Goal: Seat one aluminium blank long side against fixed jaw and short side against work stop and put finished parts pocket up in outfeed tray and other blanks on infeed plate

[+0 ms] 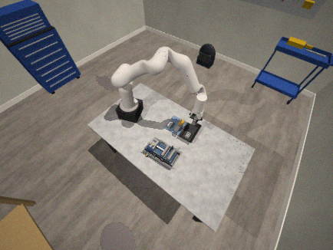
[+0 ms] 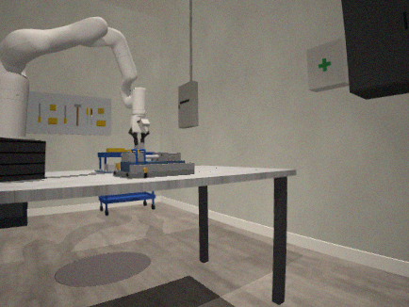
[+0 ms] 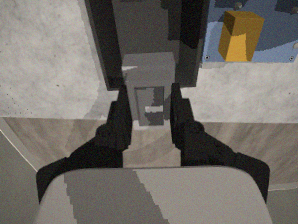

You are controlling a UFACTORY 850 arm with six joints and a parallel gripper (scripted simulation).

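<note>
The white bendy robot arm (image 1: 165,61) (image 2: 57,40) reaches across the pale grey speckled table (image 1: 215,172) (image 2: 240,177) (image 3: 45,65). Its black and white two-finger gripper (image 1: 196,118) (image 2: 139,144) (image 3: 150,97) points down and is squeezing a grey metal block with a box-shaped hollow (image 3: 149,70). The block is between the two fingers, up near one short end of the black open tray (image 1: 196,130) (image 3: 101,42). From the wrist, part of the block covers the end of the tray; I can't tell if they touch. Another small grey metal piece (image 1: 187,135) is inside the tray, near the other end. Right beside the tray is the flat blue plate (image 1: 176,129) (image 3: 212,47). A yellow brass block (image 1: 182,122) (image 3: 240,42) and a small light grey block (image 1: 169,124) are on it. The blue and grey metal vise (image 1: 161,152) (image 2: 160,169) sits on the table, apart from the tray. Its gap is too small to see whether a block is in there.
</note>
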